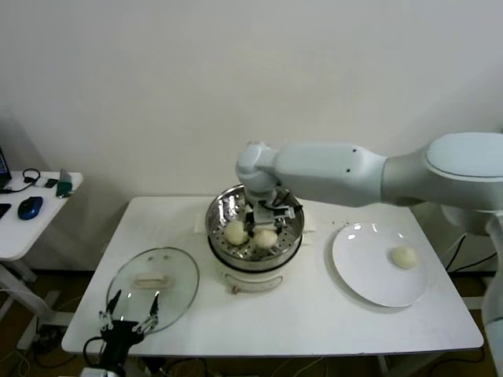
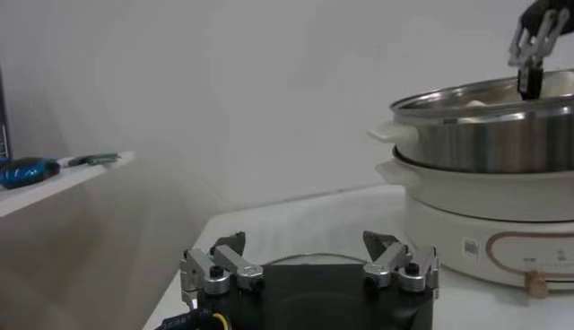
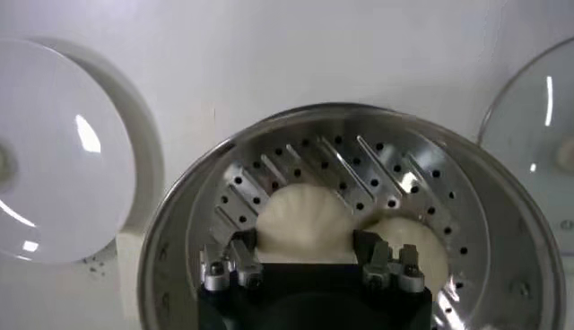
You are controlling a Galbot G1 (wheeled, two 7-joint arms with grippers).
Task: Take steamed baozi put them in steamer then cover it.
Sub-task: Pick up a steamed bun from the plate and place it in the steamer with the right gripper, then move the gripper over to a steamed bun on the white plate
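The right gripper (image 3: 305,260) sits inside the steamer (image 1: 216,216), fingers narrowed around a bun (image 3: 305,220). The head view shows another bun (image 1: 404,257) on the plate (image 1: 361,267). Left gripper (image 2: 309,269) gapes wide over the counter (image 1: 314,314).

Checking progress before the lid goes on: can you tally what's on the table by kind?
Baozi in the steamer: 2
Baozi on the white plate: 1
Steamer: 1
White plate: 1
Glass lid: 1
Total: 6 things, 3 of them baozi.
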